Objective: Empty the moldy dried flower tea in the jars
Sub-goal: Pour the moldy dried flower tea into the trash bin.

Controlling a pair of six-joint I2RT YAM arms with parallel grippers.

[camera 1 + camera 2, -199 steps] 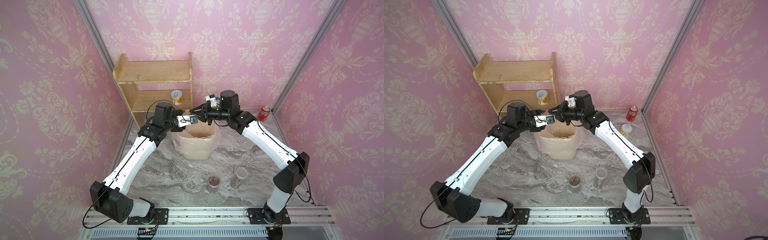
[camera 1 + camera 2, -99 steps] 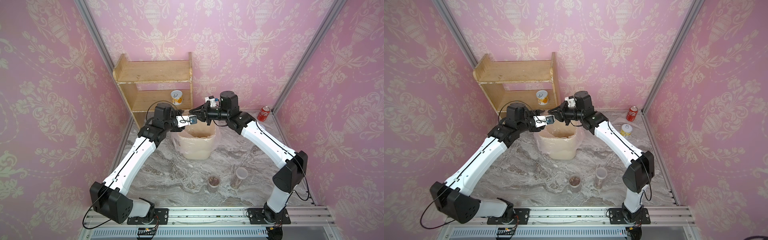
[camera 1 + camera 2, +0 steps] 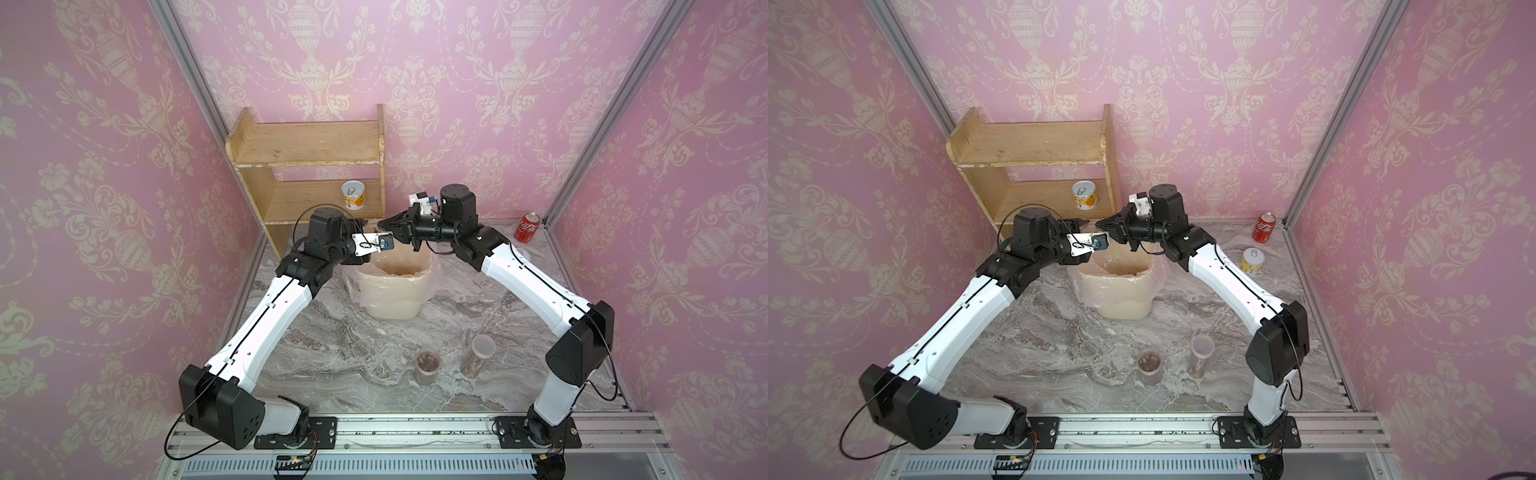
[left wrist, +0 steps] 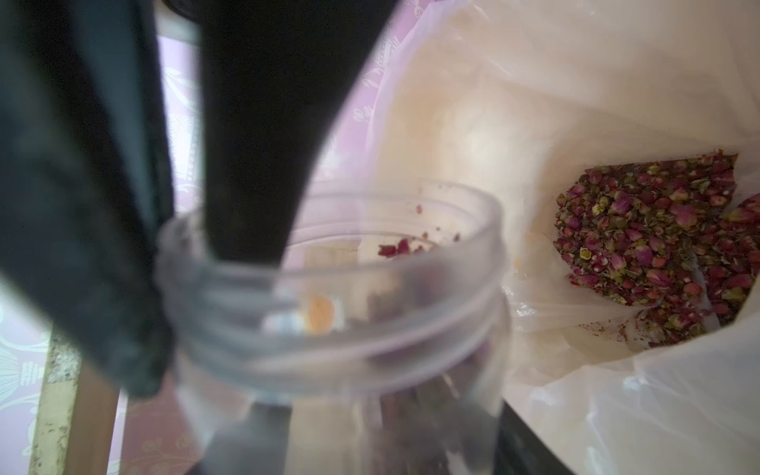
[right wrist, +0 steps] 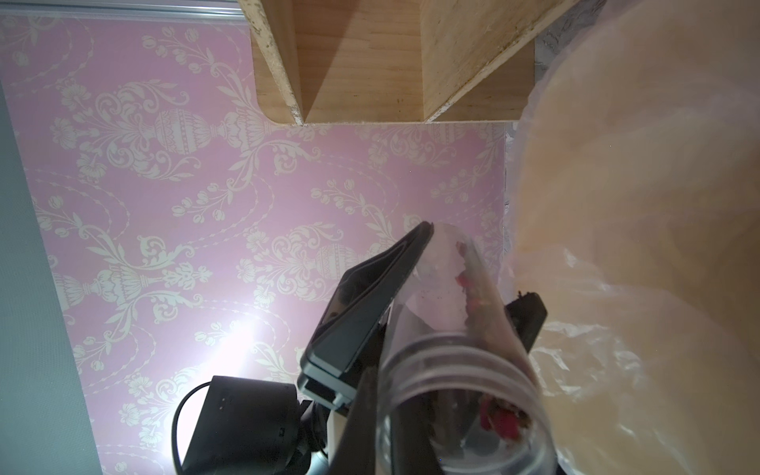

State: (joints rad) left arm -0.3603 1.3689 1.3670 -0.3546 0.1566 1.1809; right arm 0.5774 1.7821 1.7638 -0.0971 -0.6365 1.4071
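Top views first: in both top views the left gripper (image 3: 362,224) and right gripper (image 3: 384,224) meet tip to tip above the far edge of the lined bin (image 3: 390,297). A short jar (image 3: 428,368) and a tall jar (image 3: 478,359), both holding tea (image 3: 428,360), stand near each other on the table (image 3: 332,374).

Left wrist view: a clear jar (image 4: 329,296), open and with some tea still inside, has the right gripper's jaws clamped on its rim, one finger inside the mouth. More tea lies heaped in the bag (image 4: 575,103).

Right wrist view: the left gripper's jaws flank the jar's body. Whether they press it, I cannot tell.
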